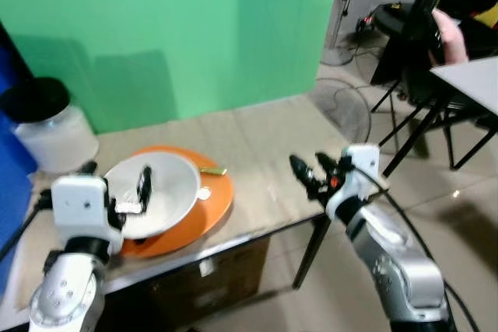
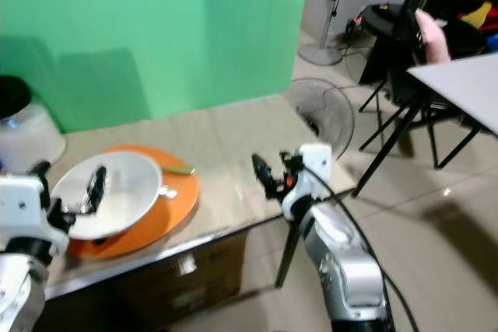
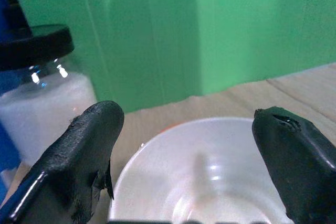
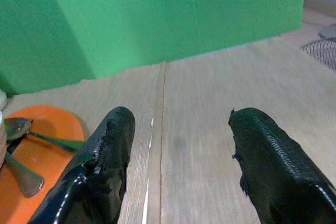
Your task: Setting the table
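On the light wooden tabletop [image 1: 257, 153], a round orange plate [image 1: 214, 204] carrying a shallow white bowl [image 1: 167, 192], with metal spoons [image 4: 18, 174] lying on the plate beside the bowl. Left gripper [image 1: 138, 192] poised over the near rim of the bowl, black fingers [image 3: 84, 156] spread wide and holding nothing. Right gripper [image 1: 310, 172] low over bare wood near the table's right edge, well apart from the plate, fingers likewise parted and empty. Behind the bowl, a clear black-lidded jar of white powder [image 1: 50, 130] against the green backdrop [image 1: 179, 29].
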You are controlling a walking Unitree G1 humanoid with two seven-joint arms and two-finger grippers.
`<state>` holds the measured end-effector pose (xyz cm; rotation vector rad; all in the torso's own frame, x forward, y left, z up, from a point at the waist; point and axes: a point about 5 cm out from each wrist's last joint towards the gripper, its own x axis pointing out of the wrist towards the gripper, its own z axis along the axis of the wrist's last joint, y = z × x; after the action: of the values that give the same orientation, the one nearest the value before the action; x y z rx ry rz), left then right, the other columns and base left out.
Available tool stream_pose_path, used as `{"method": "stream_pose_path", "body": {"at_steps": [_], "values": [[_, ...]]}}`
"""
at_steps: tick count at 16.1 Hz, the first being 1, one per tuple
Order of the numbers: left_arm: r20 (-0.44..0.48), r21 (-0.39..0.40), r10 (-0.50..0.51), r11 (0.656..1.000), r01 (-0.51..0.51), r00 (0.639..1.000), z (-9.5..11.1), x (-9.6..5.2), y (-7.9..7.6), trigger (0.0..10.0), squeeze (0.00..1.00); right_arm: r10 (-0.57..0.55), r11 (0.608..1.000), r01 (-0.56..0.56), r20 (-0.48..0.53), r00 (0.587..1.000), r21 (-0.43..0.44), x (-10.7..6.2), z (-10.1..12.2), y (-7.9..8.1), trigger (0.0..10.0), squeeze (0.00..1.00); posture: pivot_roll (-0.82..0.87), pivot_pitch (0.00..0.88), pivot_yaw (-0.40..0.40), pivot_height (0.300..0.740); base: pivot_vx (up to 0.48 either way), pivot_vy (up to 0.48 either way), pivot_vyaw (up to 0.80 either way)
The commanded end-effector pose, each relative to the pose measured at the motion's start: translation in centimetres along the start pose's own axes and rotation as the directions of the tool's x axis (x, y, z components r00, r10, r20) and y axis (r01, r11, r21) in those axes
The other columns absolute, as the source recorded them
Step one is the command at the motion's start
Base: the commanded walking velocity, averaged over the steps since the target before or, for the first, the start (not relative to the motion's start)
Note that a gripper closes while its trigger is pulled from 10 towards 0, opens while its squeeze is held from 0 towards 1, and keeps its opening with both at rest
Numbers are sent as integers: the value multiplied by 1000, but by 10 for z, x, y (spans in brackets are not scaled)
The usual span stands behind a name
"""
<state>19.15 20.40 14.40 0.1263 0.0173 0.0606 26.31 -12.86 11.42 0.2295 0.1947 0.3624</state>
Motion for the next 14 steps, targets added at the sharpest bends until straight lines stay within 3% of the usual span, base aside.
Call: {"method": "stream_pose_path", "body": {"at_steps": [1, 8, 10, 13, 14], "values": [[12, 3, 12, 1000, -12, 1000, 5, 1, 1, 10000, 0, -3, 1000, 3, -11, 1000, 23, 2, -1, -1, 10000, 0, -41, 0, 14, 740, 0, 0, 0], [-13, 50, 7, 999, -6, 1000, 5, 5, 2, 10000, 0, 168, 985, -164, -73, 983, 57, 18, -6, 22, 10000, 0, -24, 0, 11, 740, 0, 0, 0], [-7, 78, -17, 997, 17, 1000, 7, 5, 1, 10000, 0, 213, 977, -213, -93, 973, 9, 22, -6, 25, 10000, 0, -14, 0, 13, 740, 263, 0, 0], [4, 84, -25, 996, 24, 1000, 10, 8, -1, 10000, 0, 248, 969, -249, -84, 965, -1, 26, 0, 26, 10000, 0, -11, 0, 6, 740, 270, 0, 800], [1, 51, 4, 999, -4, 1000, 9, 8, 0, 10000, 0, 247, 969, -246, -78, 966, 28, 27, 1, 25, 10000, 0, -8, 0, 5, 740, 0, 0, 0]]}}
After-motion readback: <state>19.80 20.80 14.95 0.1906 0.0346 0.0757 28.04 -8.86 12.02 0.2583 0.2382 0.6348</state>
